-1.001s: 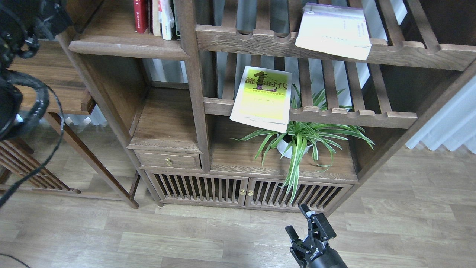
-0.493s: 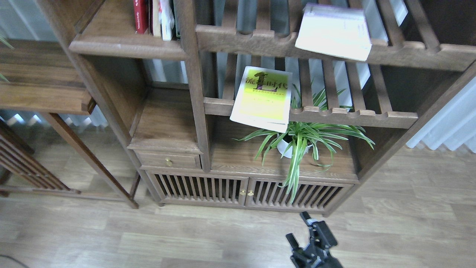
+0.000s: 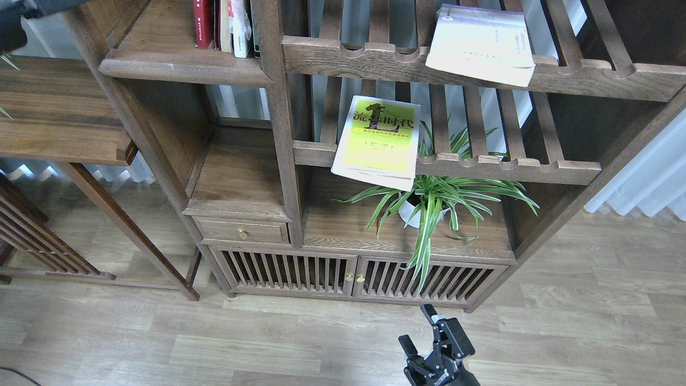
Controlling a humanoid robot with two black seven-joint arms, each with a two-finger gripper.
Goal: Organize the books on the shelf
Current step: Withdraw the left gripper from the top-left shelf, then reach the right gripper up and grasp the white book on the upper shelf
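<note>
- Bookcase (image 3: 278, 134) of dark-brown wood fills most of the view, standing on pale plank flooring (image 3: 214, 343); white curtains (image 3: 643, 182) hang behind its right side.
- Solid shelf (image 3: 177, 64) with a rounded front edge sits top left, holding a dark red book (image 3: 203, 24) upright beside a few other upright volumes (image 3: 236, 27).
- White-lavender book (image 3: 481, 45) lies flat on the upper slatted rack (image 3: 375, 59), its near edge overhanging the scalloped rail.
- Yellow-green book (image 3: 379, 142) with a black Chinese title lies on the lower slatted rack (image 3: 509, 166), tilted, its near corner jutting past the rail.
- Spider plant (image 3: 437, 201) in a white pot stands on the cabinet top below, just under that book.
- Right gripper (image 3: 423, 335) shows at the bottom edge over the floor, fingers spread and holding nothing; it now sits slightly further left than a second ago.
- Left arm (image 3: 16, 19) appears only as a dark shape in the top-left corner, having left the left edge it filled a second ago; its claw cannot be told.
</note>
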